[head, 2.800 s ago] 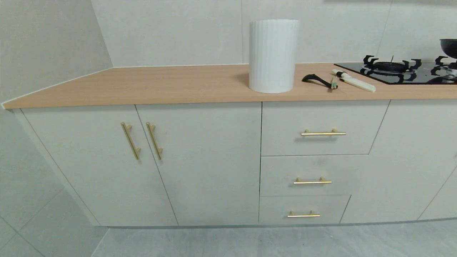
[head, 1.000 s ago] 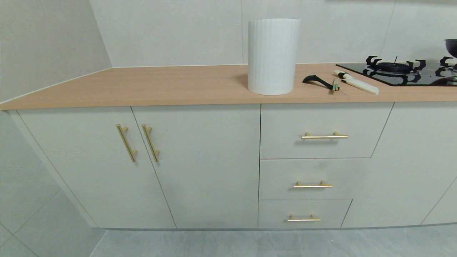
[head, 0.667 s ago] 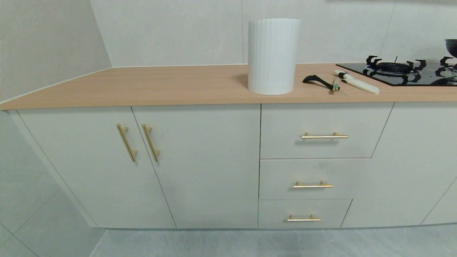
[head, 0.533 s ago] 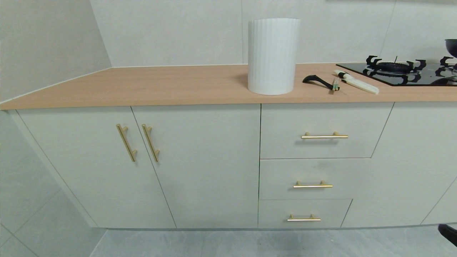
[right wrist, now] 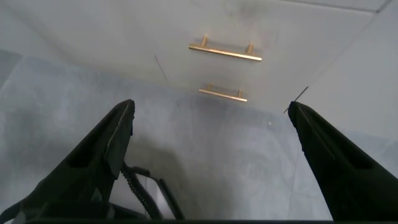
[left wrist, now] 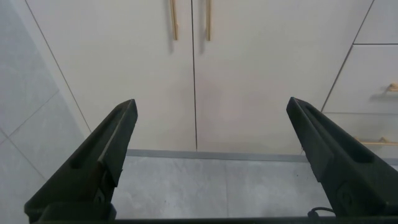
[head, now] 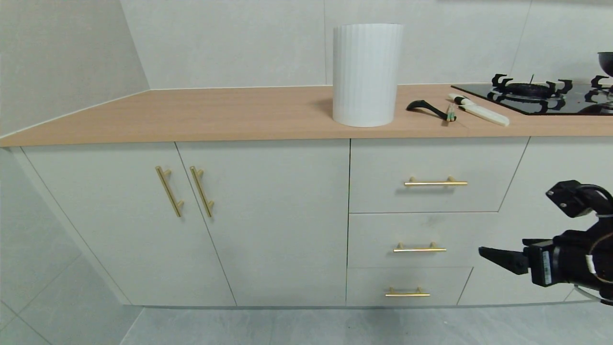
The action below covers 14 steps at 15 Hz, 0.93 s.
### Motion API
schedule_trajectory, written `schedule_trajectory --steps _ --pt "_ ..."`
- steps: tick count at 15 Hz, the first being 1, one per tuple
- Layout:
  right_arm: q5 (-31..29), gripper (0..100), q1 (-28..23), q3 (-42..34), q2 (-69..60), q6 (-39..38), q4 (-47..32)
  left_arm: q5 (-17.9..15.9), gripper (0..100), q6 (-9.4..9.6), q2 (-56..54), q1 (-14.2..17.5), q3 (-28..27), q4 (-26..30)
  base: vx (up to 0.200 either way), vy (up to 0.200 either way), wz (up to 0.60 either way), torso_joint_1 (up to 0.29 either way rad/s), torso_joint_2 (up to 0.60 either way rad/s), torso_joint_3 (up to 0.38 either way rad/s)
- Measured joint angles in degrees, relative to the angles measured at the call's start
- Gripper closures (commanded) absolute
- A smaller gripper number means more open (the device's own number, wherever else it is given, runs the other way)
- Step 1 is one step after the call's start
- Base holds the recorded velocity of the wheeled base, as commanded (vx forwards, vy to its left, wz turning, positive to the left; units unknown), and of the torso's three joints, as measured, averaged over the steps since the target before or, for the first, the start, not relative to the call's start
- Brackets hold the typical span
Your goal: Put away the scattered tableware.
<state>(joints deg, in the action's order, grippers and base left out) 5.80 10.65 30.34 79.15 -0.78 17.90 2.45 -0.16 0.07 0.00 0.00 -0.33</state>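
On the wooden counter (head: 215,115) stands a tall white ribbed container (head: 366,74). To its right lie a black spoon (head: 426,108), a pair of chopsticks (head: 449,114) and a white-sheathed knife (head: 479,111). My right gripper (head: 483,251) hangs low at the right, in front of the lower drawers and well below the counter. In its wrist view the right gripper (right wrist: 211,107) is open and holds nothing, with two drawer handles (right wrist: 225,52) beyond it. My left gripper (left wrist: 211,106) is open and holds nothing, low before the cupboard doors (left wrist: 249,74).
A black hob (head: 536,96) with pan supports takes up the counter's right end. Below are two cupboard doors with gold handles (head: 184,190) and three drawers (head: 433,182). Grey floor tiles (head: 306,328) lie in front, and a wall closes the left side.
My right arm has risen into the head view at the lower right. The tableware on the counter has not moved.
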Motion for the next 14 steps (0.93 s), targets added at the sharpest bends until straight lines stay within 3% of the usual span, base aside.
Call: schedule_trajectory --steps 4,10,14 --pt "-0.3 0 0.1 4.1 12.1 0.1 6.5 0.0 0 0.00 0.0 0.0 0.0 0.0 0.000 0.000 0.00 0.000 0.00 0.000" --pt "-2.3 0 0.8 13.7 29.0 -0.1 8.5 0.0 0 0.00 0.0 0.0 0.0 0.0 0.000 0.000 0.00 0.000 0.00 0.000" --pt "-4.0 0 1.0 15.0 38.3 -0.7 17.9 0.0 0 0.00 0.0 0.0 0.0 0.0 0.000 0.000 0.00 0.000 0.00 0.000"
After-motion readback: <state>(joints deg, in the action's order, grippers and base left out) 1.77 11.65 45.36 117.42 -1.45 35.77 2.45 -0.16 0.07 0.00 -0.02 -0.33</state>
